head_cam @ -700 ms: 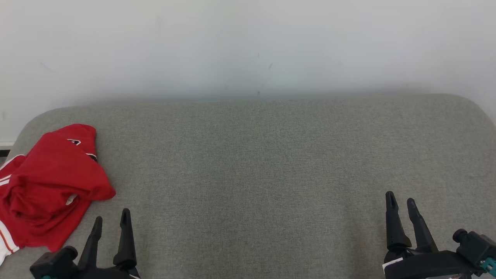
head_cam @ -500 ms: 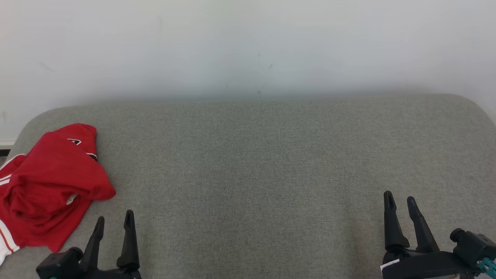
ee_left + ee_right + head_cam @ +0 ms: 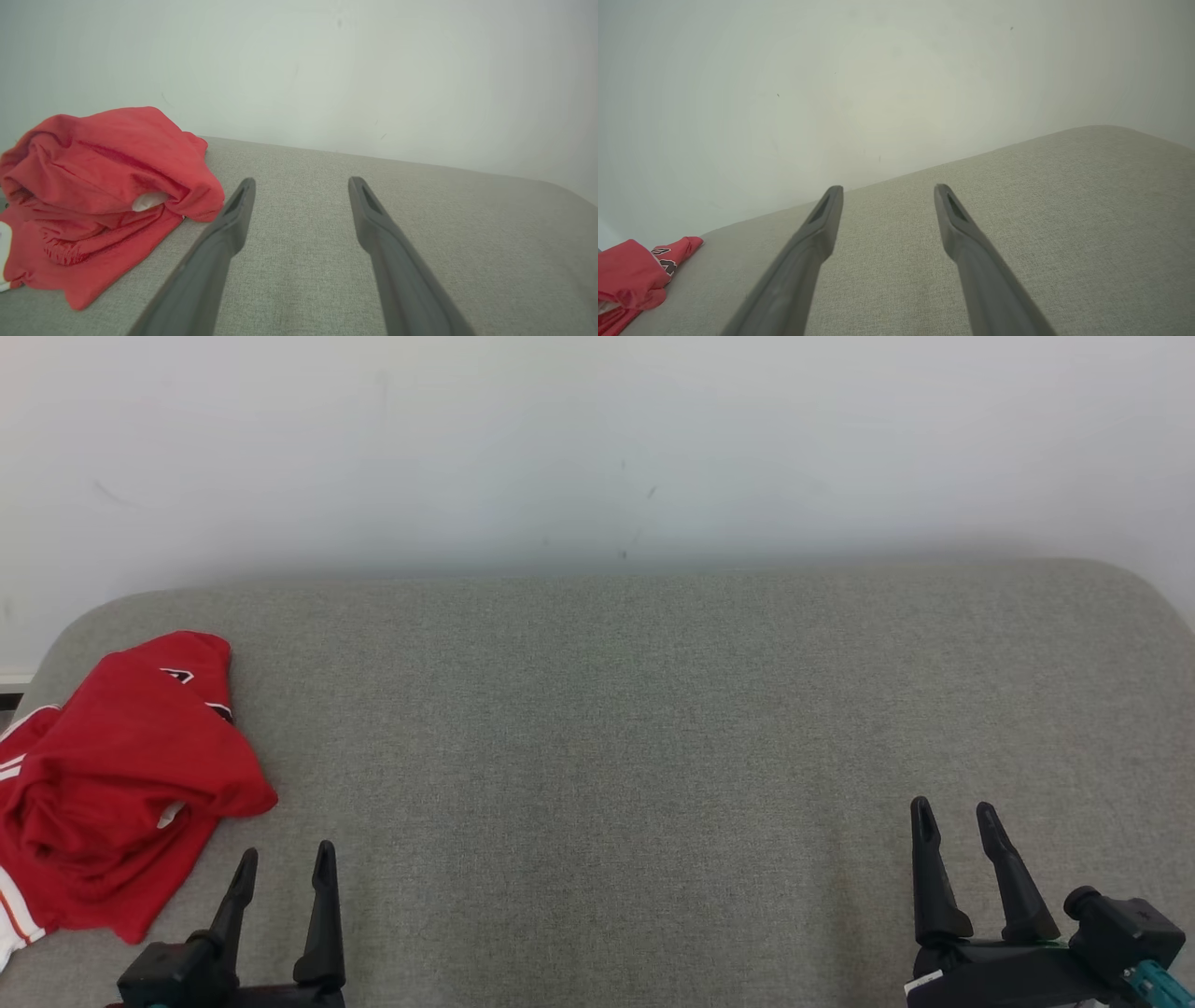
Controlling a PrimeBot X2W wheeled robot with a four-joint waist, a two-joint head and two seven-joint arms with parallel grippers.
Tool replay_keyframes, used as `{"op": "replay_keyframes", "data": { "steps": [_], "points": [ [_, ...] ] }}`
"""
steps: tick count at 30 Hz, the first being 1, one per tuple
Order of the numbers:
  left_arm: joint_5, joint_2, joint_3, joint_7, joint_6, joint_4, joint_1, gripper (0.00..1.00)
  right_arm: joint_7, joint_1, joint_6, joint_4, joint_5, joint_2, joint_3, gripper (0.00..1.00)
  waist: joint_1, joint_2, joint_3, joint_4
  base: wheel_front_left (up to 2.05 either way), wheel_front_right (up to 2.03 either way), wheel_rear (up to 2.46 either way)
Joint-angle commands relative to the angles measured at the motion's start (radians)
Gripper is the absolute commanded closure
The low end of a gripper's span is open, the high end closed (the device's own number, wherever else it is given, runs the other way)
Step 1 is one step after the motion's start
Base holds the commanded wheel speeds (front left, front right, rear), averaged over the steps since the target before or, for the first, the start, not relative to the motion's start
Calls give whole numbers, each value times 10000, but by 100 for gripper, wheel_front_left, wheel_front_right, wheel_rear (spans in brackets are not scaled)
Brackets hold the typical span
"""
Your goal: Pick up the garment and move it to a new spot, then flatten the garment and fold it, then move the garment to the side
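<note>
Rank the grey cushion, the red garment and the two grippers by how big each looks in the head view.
1. grey cushion
2. red garment
3. right gripper and left gripper: near alike, both cut off by the bottom edge, so unranked.

Red garment (image 3: 112, 784) on grey cushion (image 3: 653, 728)
</note>
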Motion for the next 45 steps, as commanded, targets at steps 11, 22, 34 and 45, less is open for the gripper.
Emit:
{"op": "replay_keyframes", "data": {
  "steps": [11,22,34,45],
  "points": [
    [738,160,-79,-298,-153,28,-123,0,-264,89,-16,-174,-1130,-39,-3,0,0,0,-45,2,0,0,0],
    [1251,89,-100,-511,-174,82,71,0,-312,214,-17,-382,-1818,-39,-131,0,0,0,-80,-22,0,0,0],
    [1910,203,-159,-697,-17,422,2,0,-150,333,-19,-595,-2568,-39,-185,0,0,0,-159,2,0,0,0],
    [1722,155,-144,-596,-160,172,160,0,85,449,-21,-810,-2700,-40,-226,0,0,0,-222,5,0,0,0]
  ]
}}
